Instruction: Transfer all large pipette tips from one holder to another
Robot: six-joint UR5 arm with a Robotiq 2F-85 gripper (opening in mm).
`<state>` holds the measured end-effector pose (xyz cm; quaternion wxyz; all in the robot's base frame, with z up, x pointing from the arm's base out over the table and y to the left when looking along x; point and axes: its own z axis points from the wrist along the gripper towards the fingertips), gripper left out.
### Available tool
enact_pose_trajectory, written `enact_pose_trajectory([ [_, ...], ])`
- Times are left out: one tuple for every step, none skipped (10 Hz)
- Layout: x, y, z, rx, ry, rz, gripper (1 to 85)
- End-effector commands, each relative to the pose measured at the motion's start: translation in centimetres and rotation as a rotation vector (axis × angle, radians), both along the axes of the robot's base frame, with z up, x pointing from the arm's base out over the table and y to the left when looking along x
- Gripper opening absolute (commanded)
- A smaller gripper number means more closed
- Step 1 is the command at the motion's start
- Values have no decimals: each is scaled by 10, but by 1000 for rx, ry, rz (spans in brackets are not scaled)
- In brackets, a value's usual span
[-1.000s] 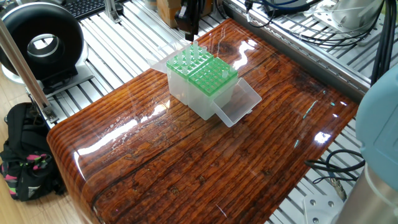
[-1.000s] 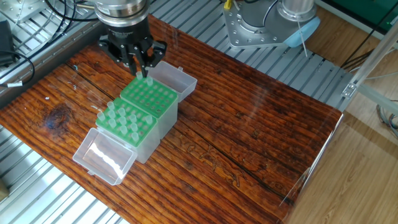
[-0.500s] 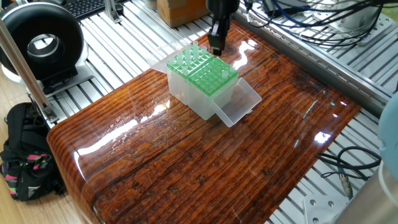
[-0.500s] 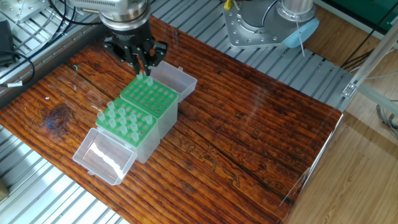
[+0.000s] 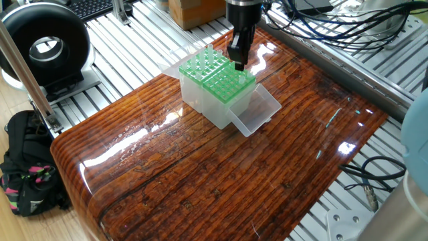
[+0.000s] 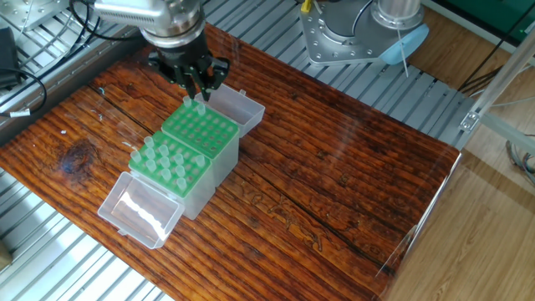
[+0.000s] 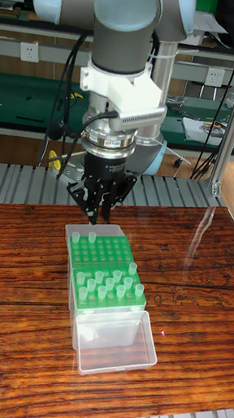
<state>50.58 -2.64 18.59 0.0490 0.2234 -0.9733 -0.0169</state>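
Two green holders stand side by side, each with its clear lid folded open. The holder carries several large pipette tips, whitish cones standing upright. The other holder is almost bare, with two tips in its row nearest the arm. My gripper hangs just above that row, its fingers partly open and empty.
The open lids jut out on opposite sides of the holders. A glossy wooden tabletop lies on an aluminium frame. A black round device stands at the far left, with cables behind the table.
The gripper has moved a little sideways above the almost bare holder and come lower. The holders have not moved.
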Motion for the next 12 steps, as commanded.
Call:
enact_pose_trajectory([
  [10,3,-19,6,-27,-20,313],
  [10,0,-27,-7,-30,-30,313],
  [6,-2,-29,-12,-13,-39,313],
  [1,-5,-31,-24,4,-41,310],
  [-2,-6,-33,-26,17,-41,303],
  [-2,-5,-35,-17,16,-45,303],
  [-2,-3,-35,-10,16,-50,303],
  [-2,-2,-35,-9,13,-52,303],
  [-2,-2,-36,-9,13,-53,303],
  [0,-3,-39,-11,7,-55,300],
  [1,-3,-41,-11,4,-58,300],
  [0,-4,-42,-15,7,-58,300],
])
